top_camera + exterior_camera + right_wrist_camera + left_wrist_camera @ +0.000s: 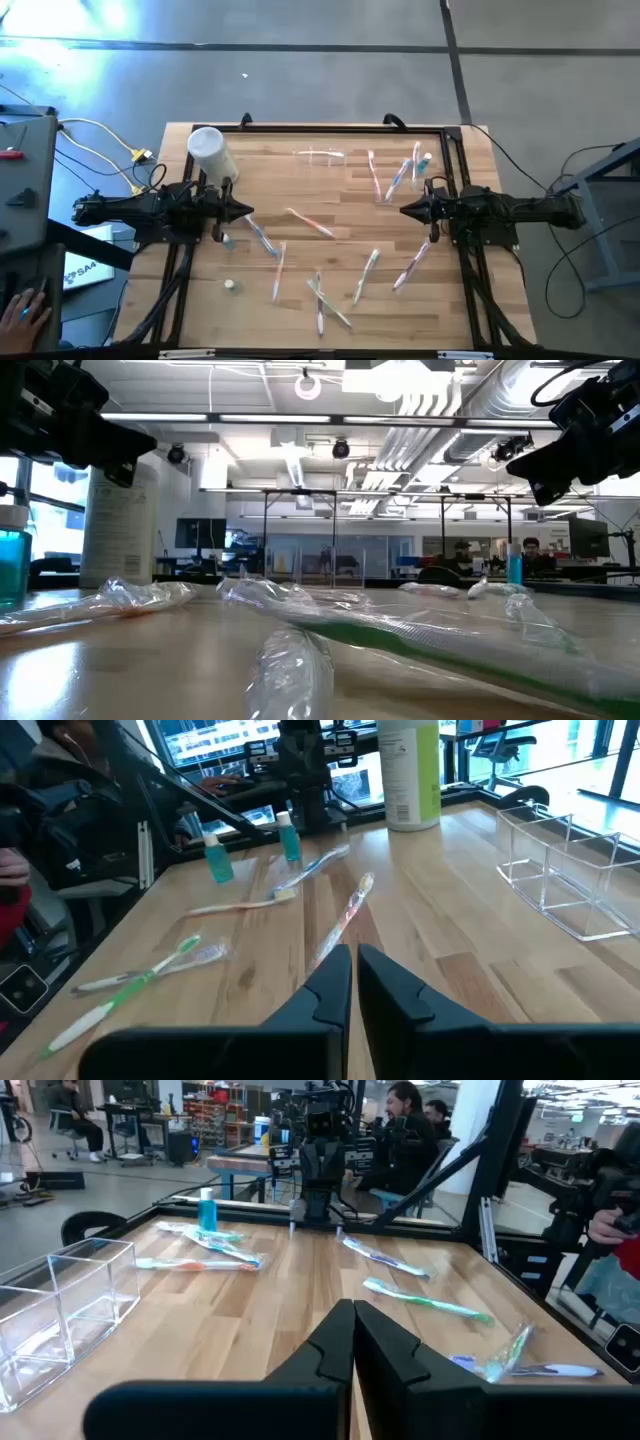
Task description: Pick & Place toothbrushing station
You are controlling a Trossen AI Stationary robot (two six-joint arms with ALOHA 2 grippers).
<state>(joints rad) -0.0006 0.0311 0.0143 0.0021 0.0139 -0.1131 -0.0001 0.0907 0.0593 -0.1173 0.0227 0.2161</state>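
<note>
Hovering over the bench (pixel 330 200) from opposite sides, the left tool (pixel 247 212) and right tool (pixel 405 210) both have fingers pressed together, pinching nothing. The clear station (pixel 320 156) stands near the far edge, between the two arms, apart from both. Toothbrushes (pixel 312 222) lie scattered; a white canister (pixel 211 152) stands beside the left arm

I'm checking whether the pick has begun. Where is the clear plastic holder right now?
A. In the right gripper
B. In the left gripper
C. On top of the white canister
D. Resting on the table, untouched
D: the clear plastic holder sits on the table, apart from both shut grippers, left gripper and right gripper.
</note>
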